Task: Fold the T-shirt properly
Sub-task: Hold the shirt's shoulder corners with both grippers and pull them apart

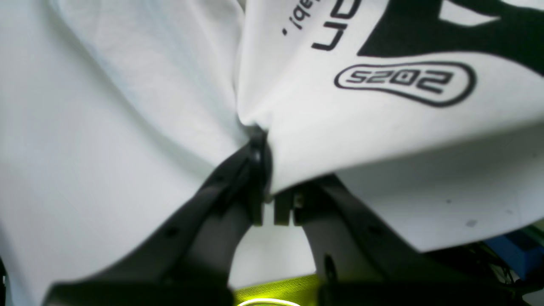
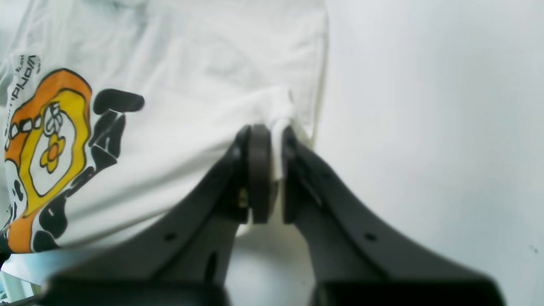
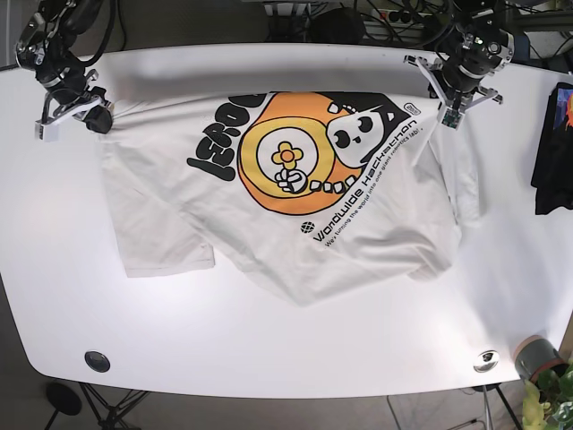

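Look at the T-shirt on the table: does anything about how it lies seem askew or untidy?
Yes. The T-shirt lies crooked and rumpled, its print slanted. The lower edge bunches unevenly, and the cloth under the left claw is gathered into folds.

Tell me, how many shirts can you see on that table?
2: the white T-shirt spread across the middle, pinched by both hands, and a dark garment, perhaps a shirt, at the table's right edge, partly cut off.

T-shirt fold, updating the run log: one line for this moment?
T-shirt: spread, unfolded | left gripper: shut on hem | right gripper: shut on shoulder area
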